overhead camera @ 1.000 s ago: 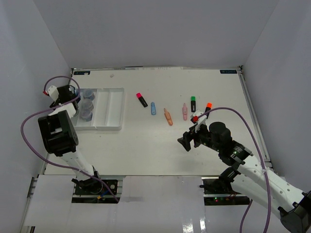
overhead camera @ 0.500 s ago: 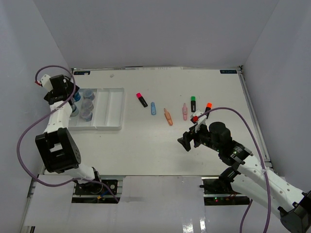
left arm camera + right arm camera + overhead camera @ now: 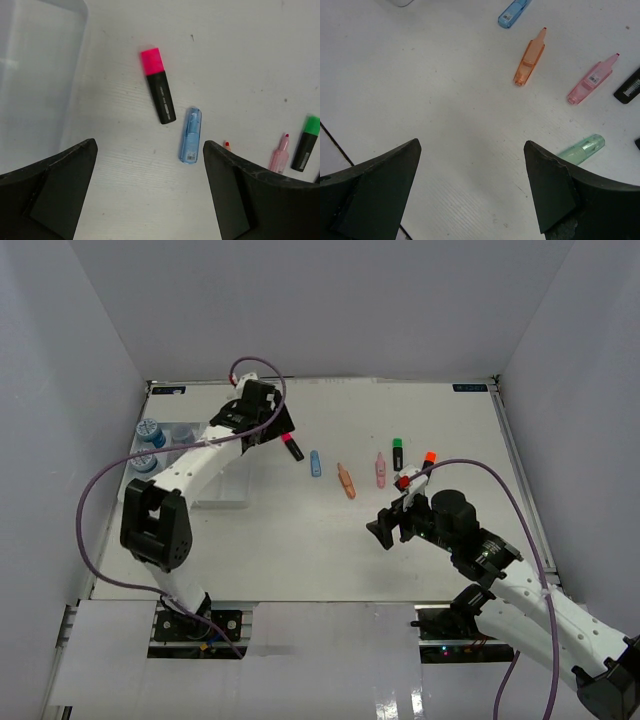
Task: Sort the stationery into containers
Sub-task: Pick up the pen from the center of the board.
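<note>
L hand (image 3: 149,145) hangs wide open, empty, over the pink-cap highlighter (image 3: 159,87) & blue marker (image 3: 191,135). Both lie loose on the surface (image 3: 240,60), just right of the white tray (image 3: 30,75). R hand (image 3: 470,145) is released too, nothing held, above the orange marker (image 3: 530,56), pink marker (image 3: 592,80) & green marker (image 3: 581,149).

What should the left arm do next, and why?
Probably ease the left gripper forward and down over the pink-capped highlighter: its jaws stand open and empty, the highlighter lies just ahead of them on the table, outside the tray.
</note>
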Motion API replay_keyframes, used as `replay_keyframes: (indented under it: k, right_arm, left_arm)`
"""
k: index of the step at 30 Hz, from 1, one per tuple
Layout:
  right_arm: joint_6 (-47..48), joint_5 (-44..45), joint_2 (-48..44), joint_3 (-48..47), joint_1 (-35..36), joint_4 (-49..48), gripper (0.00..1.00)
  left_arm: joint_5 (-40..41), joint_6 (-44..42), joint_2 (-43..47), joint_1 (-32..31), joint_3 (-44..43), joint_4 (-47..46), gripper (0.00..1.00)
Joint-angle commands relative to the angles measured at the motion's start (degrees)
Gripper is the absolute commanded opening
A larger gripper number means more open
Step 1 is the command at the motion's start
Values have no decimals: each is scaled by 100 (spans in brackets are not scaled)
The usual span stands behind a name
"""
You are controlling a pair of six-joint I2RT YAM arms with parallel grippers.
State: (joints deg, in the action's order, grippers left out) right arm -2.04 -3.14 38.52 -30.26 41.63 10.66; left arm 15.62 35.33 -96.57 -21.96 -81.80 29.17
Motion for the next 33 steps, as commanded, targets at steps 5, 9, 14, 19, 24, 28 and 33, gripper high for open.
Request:
replay_keyframes:
  k: [5, 9, 14, 19, 24, 28, 33]
  right_arm:
    - [-165, 120, -231, -182, -14, 226, 90]
    - [-200, 120, -275, -147, -14, 279, 90]
    - [-200, 182, -337, -112, -14, 350, 90]
    - [-209, 199, -407, -41, -14, 376, 90]
    - [-218, 243, -486, -6, -14, 420, 90]
    - [-218, 261, -486, 11, -14, 429, 90]
    - [-209, 217, -425, 12, -23, 385, 90]
  left_arm:
    - [591, 492, -1668, -634, -1240, 546, 98]
    - [925, 650, -2477, -705, -2153, 878, 97]
    - [1189, 677, -3051, -696, -2665, 986, 95]
    - [1269, 861, -3438, -591, -2815, 1188, 90]
    - [1163, 905, -3658, -556, -2859, 1179, 82]
    - [1067, 940, -3650, -555, -2781, 1161, 65]
    - [996, 853, -3395, -555, -2420, 942, 47]
